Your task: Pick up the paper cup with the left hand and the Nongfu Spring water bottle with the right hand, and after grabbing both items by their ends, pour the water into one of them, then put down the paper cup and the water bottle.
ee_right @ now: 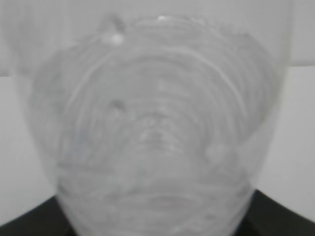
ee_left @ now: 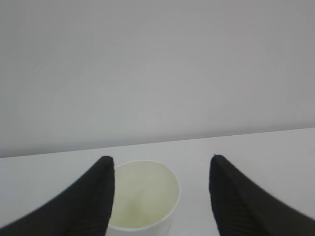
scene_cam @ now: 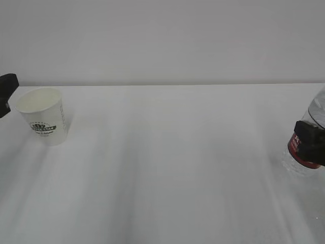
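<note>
In the exterior view, one paper cup (scene_cam: pixel 42 117) stands upright on the white table (scene_cam: pixel 167 168) at the left of the frame, mouth up, ready to receive liquid. A small part of the left hand (scene_cam: pixel 6 92) shows at the left edge, just beside the cup; contact cannot be confirmed here. At the right edge, one Nongfu Spring water bottle (scene_cam: pixel 311 133) is partly cut off; the right hand (scene_cam: pixel 311 142) sits across its red label, apparently closed around the body. In the left wrist view, two black fingers (ee_left: pixel 83 201) stand fairly wide apart at the bottom of the frame. The cup's rim lies at the left finger and clear of the right one, so the cup is bracketed, not gripped. Its interior looks faintly yellowish; whether it contains the water cannot be determined. In the right wrist view, the bottle's clear wall fills the frame, blurred by proximity. Dark gripper parts appear in both lower corners, consistent with jaws set at bottle width around it. Count: one cup, one bottle, two grippers.
</note>
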You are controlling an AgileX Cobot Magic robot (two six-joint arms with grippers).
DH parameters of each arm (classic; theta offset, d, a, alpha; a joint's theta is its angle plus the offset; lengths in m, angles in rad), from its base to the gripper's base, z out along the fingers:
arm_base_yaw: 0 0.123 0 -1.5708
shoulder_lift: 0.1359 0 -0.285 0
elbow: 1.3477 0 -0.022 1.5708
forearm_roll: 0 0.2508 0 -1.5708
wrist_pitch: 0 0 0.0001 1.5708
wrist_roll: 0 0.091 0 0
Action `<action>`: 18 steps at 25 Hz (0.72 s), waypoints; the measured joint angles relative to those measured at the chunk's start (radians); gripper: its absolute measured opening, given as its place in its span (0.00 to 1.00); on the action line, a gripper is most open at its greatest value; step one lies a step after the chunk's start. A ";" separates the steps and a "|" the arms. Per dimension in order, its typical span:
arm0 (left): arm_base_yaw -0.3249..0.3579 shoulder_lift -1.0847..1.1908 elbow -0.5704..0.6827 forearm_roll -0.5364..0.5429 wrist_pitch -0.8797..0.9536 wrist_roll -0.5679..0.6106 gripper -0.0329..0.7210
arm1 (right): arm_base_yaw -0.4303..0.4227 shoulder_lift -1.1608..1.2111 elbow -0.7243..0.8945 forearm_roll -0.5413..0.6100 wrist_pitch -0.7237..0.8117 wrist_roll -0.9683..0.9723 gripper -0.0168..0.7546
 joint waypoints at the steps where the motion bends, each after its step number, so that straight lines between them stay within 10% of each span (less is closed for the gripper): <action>1: 0.000 0.000 0.000 0.000 0.000 0.000 0.63 | 0.000 -0.005 0.002 0.000 0.005 0.000 0.56; 18: 0.000 0.009 0.000 0.000 -0.002 0.000 0.62 | 0.000 -0.128 0.007 0.000 0.129 0.000 0.56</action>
